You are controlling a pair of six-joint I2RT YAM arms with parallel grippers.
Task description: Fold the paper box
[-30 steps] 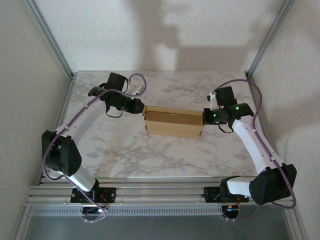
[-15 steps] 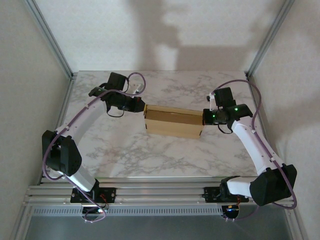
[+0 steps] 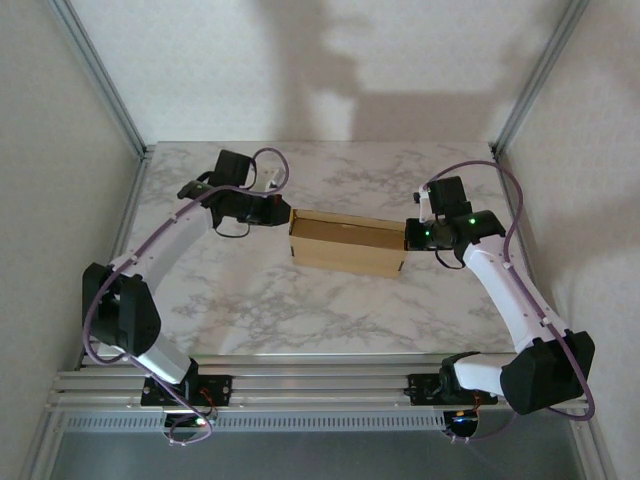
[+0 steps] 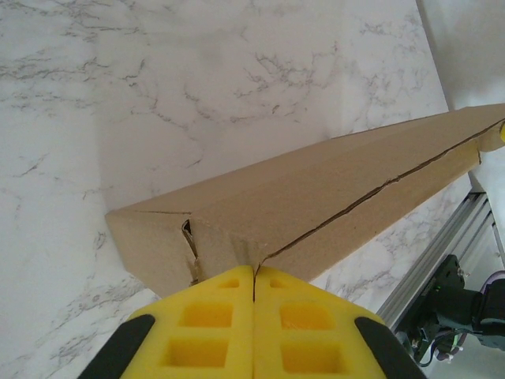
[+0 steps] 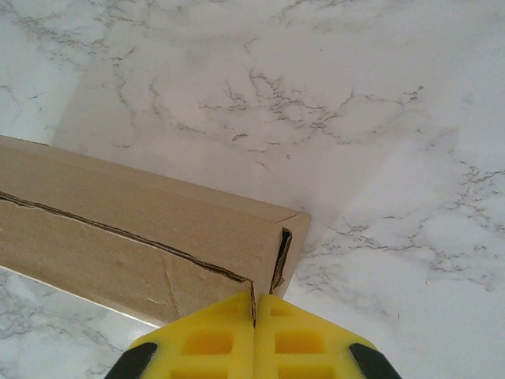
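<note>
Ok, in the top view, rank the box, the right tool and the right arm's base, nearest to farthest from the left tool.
1. Box: mid-table, its left end right at the left tool.
2. Right tool: at the box's right end.
3. Right arm's base: near right edge of the table.

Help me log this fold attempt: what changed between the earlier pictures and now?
The left claw crept slightly rightward and toward the far side of the table, and the left end of the paper box shifted a little with it. Nothing was grasped or released. Unchanged: the right claw stays put, both are shut with tips against the box's ends, and the box lies closed.
</note>
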